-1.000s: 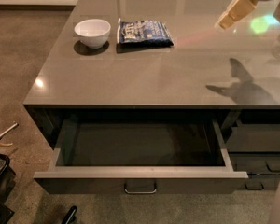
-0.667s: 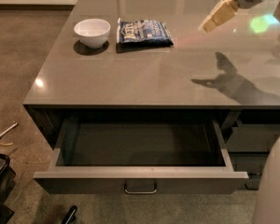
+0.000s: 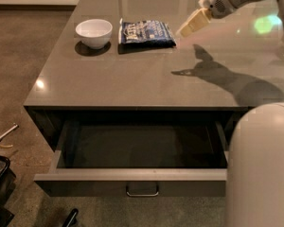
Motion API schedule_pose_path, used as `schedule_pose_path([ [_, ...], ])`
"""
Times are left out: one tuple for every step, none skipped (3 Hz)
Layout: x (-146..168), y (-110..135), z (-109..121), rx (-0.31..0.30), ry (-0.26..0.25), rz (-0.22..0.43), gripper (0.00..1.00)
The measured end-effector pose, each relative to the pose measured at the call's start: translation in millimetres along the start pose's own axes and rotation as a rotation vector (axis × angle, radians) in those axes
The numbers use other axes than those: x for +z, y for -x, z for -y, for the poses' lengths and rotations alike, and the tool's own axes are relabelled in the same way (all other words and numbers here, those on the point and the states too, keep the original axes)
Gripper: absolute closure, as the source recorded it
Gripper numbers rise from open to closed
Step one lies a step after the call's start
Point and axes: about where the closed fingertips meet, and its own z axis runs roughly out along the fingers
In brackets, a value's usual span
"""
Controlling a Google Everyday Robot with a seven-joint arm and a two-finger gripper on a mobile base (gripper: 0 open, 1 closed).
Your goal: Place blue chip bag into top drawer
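The blue chip bag (image 3: pixel 146 32) lies flat on the grey countertop (image 3: pixel 132 79) at the back, just right of a white bowl (image 3: pixel 93 32). My gripper (image 3: pixel 188 26) hangs in the air to the right of the bag, a little above the counter, pointing down-left toward it; it holds nothing. The top drawer (image 3: pixel 132 175) is pulled open below the counter's front edge, empty inside, with a small curved metal handle (image 3: pixel 142 191) on its front.
My white arm runs off the upper right, and a white part of my body (image 3: pixel 262 169) blocks the lower right, next to the drawer's right end. Small items lie on the floor at the lower left (image 3: pixel 0 169). The arm's shadow falls on the counter's right side.
My gripper has moved left and slightly down across the counter toward the chip bag. More of my white body has come into view at the lower right. Bag, bowl and drawer are unmoved.
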Motion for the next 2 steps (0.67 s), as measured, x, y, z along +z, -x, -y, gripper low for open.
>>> schedule_pose_path([
  [27,1,-7,0.016,0.063,0.017,0.00],
  [49,-5,-14,0.033,0.122,0.015,0.00],
])
